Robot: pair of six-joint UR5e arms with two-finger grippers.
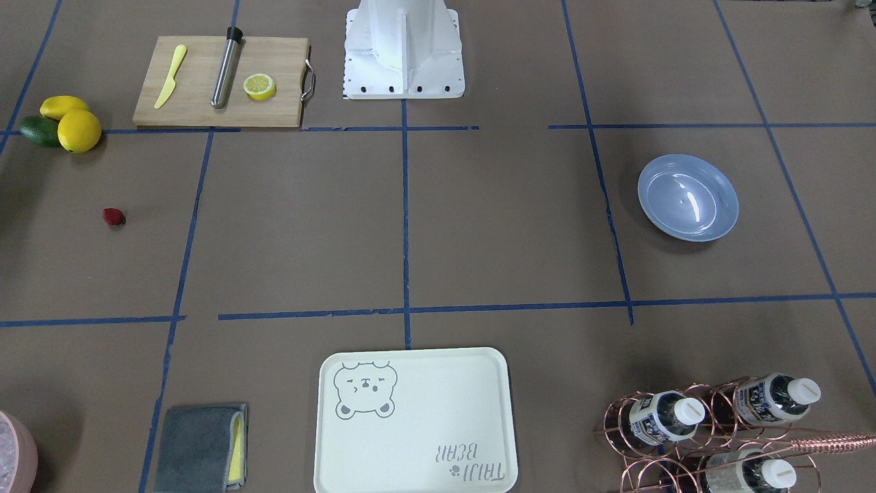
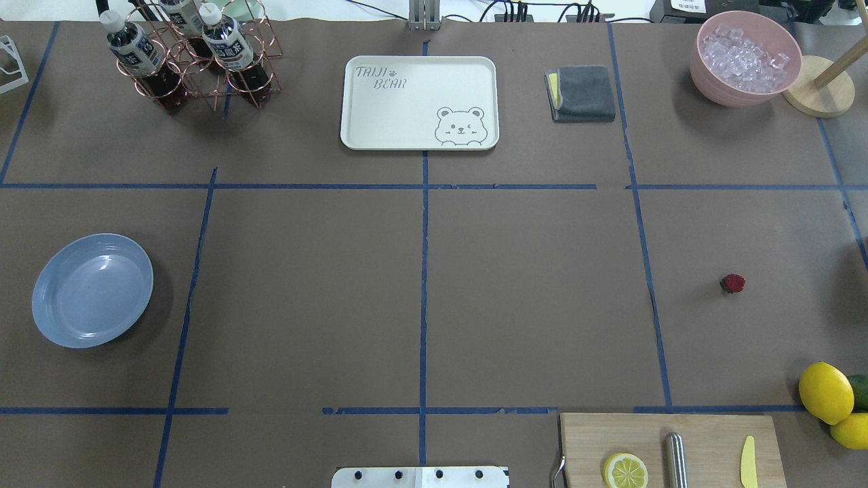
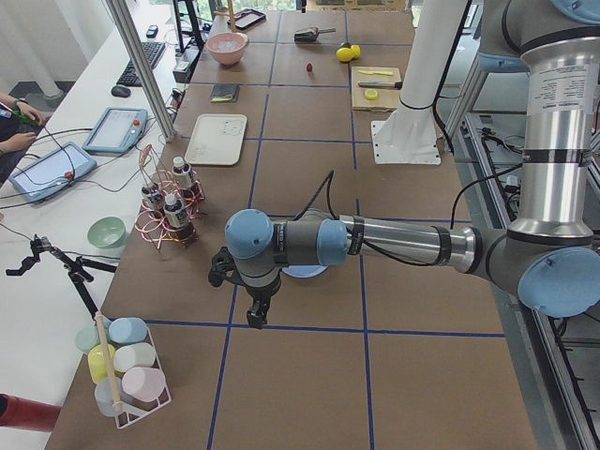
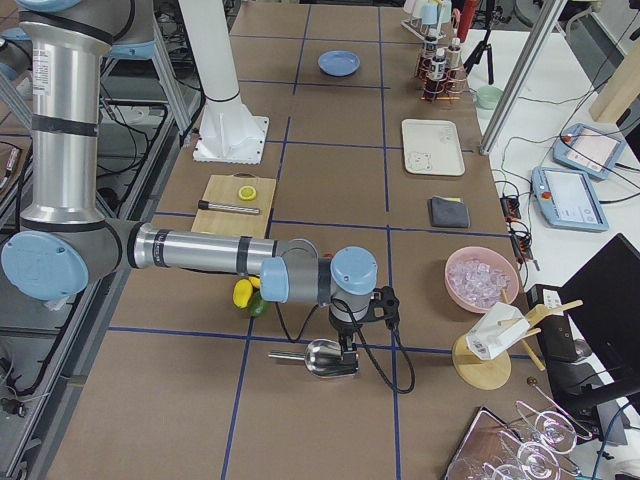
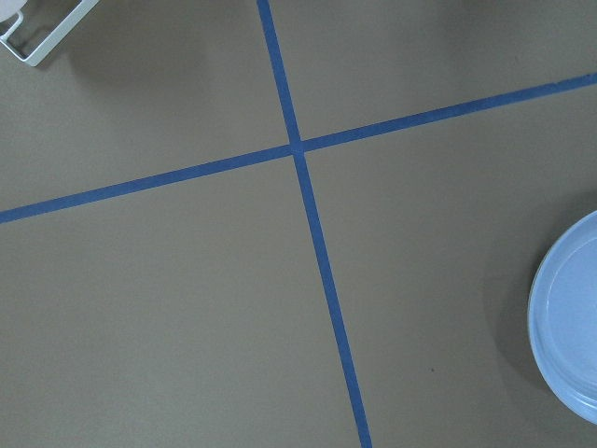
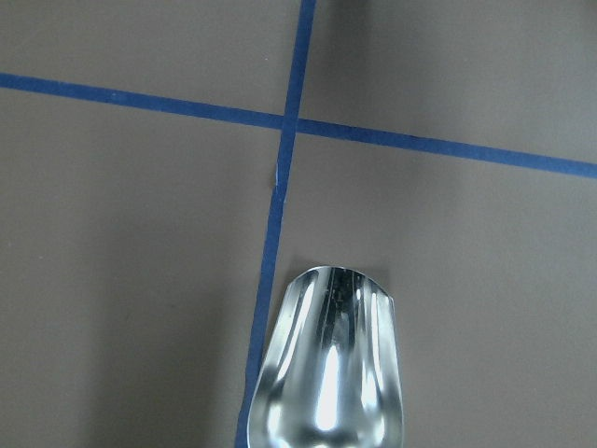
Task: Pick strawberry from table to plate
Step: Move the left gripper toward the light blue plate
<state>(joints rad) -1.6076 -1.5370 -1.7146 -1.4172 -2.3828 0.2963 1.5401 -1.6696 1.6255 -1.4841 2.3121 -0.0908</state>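
- The strawberry (image 2: 732, 283) lies on the brown table (image 2: 529, 298), on the robot's right side, alone inside one rectangle of blue tape.
- It touches nothing. The lemons (image 2: 825, 392) are near it, closer to the robot beside the cutting board.
- The light blue plate (image 2: 92, 290) stands on the robot's left side, well apart from the strawberry, and nothing lies in it.
- The left gripper (image 3: 256, 314) hangs above the table just beside the plate, pointing down. Only the side view shows it, so I cannot tell how far its fingers are open, but it holds nothing.
- The right gripper (image 4: 343, 345) hangs above a shiny metal scoop (image 6: 326, 373) on the table. How far it is open I also cannot tell.
- A wooden cutting board (image 2: 705, 440) with a lemon slice (image 2: 625, 470) lies near the robot's base.
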